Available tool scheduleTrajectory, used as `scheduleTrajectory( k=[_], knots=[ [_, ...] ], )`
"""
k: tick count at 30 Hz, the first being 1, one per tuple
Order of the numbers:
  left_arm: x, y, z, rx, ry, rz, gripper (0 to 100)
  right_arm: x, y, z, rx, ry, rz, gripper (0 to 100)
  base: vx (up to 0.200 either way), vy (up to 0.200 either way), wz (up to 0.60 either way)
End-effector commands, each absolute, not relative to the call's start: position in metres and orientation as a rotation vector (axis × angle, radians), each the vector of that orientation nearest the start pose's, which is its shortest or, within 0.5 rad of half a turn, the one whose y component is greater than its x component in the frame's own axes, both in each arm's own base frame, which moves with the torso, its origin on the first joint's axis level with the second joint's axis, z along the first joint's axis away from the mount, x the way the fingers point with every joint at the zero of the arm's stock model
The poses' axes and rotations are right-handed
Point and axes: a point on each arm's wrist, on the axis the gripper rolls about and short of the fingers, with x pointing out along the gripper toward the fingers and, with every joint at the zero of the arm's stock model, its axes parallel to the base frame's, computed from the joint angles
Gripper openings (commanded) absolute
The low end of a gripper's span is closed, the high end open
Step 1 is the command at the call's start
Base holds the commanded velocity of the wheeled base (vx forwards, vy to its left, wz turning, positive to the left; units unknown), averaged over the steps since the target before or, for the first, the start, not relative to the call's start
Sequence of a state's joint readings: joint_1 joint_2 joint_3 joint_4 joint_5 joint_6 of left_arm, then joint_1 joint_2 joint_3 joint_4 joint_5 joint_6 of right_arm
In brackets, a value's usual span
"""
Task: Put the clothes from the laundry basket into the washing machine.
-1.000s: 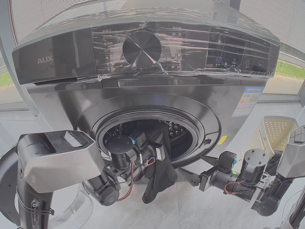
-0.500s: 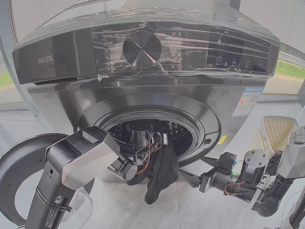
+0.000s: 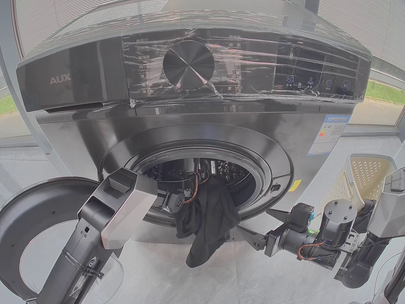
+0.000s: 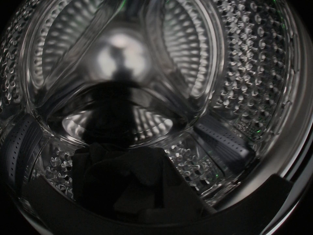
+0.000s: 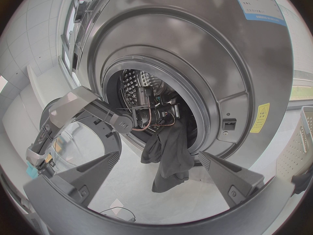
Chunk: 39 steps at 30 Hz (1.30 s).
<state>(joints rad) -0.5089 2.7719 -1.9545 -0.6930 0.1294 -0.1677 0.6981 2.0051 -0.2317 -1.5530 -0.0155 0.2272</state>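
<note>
- In the last second I've driven the left arm (image 3: pixel 120 210) up from in front of the washing machine (image 3: pixel 236 125) and in through its door mouth. The wrist is now past the rim, where a second ago it hung outside and lower.
- The black garment (image 3: pixel 211 216) has travelled with it. Its top end now lies over the lower edge of the door mouth, and the left wrist view shows dark cloth bunched at the near lower edge of the drum (image 4: pixel 254 66).
- Most of the garment is outside the machine, draped down the front from the rim, its tail low over the floor (image 3: pixel 168 275).
- The left claw (image 3: pixel 209 170) sits at the top of the cloth, just inside the mouth. I cannot tell whether it grips the cloth or has let go.
- The right claw (image 3: pixel 252 218) hasn't moved. It is spread wide and carrying nothing, parked just beside the hanging cloth at the lower right edge of the door mouth.
- The door (image 3: pixel 25 220) stands swung open at the left. The laundry basket (image 3: pixel 371 174) is at the right, well apart from the mouth.
- My read is that this item is only partly loaded. If I release here, the hanging weight could drag it back out over the rim, so I'd push deeper first.
</note>
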Motion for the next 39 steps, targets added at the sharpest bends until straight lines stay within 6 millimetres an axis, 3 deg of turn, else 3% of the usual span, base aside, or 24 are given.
scheduleTrajectory(
  k=[1,4,5,8,11,16,17,22,23,26,32,39],
  knots=[
    [0.496,-0.261,0.002,-0.125,0.164,-0.343,0,0.203,0.171,0.064,0.142,0.277,0.655,100,0.000,0.000,0.00],
    [0.497,-0.260,0.006,-0.129,0.152,-0.339,0,0.204,0.170,0.064,0.142,0.278,0.653,100,0.000,0.000,0.00],
    [0.497,-0.260,0.007,-0.131,0.144,-0.340,100,0.204,0.170,0.064,0.142,0.278,0.653,100,0.000,0.000,0.00],
    [0.495,-0.259,0.037,-0.150,0.103,-0.330,100,0.204,0.170,0.064,0.142,0.278,0.653,100,0.000,0.000,0.00],
    [0.470,-0.248,0.069,-0.141,0.201,-0.357,100,0.204,0.171,0.064,0.143,0.275,0.654,100,0.000,0.000,0.00],
    [0.435,-0.239,0.089,-0.115,0.332,-0.443,100,0.204,0.171,0.064,0.144,0.274,0.654,100,0.000,0.000,0.00],
    [0.419,-0.235,0.095,-0.096,0.377,-0.463,100,0.204,0.171,0.065,0.144,0.272,0.656,100,0.000,0.000,0.00],
    [0.381,-0.232,0.089,-0.058,0.524,-0.539,100,0.204,0.171,0.064,0.143,0.274,0.657,100,0.000,0.000,0.00],
    [0.381,-0.232,0.089,-0.058,0.524,-0.539,100,0.203,0.172,0.065,0.143,0.274,0.660,100,0.000,0.000,0.00],
    [0.360,-0.237,0.076,-0.038,0.600,-0.596,100,0.202,0.172,0.064,0.141,0.278,0.662,100,0.000,0.000,0.00],
    [0.350,-0.241,0.055,-0.013,0.668,-0.605,100,0.200,0.174,0.064,0.140,0.278,0.672,100,0.000,0.000,0.00],
    [0.356,-0.245,0.026,0.001,0.703,-0.594,100,0.200,0.174,0.065,0.141,0.275,0.672,100,0.000,0.000,0.00]
  ],
)
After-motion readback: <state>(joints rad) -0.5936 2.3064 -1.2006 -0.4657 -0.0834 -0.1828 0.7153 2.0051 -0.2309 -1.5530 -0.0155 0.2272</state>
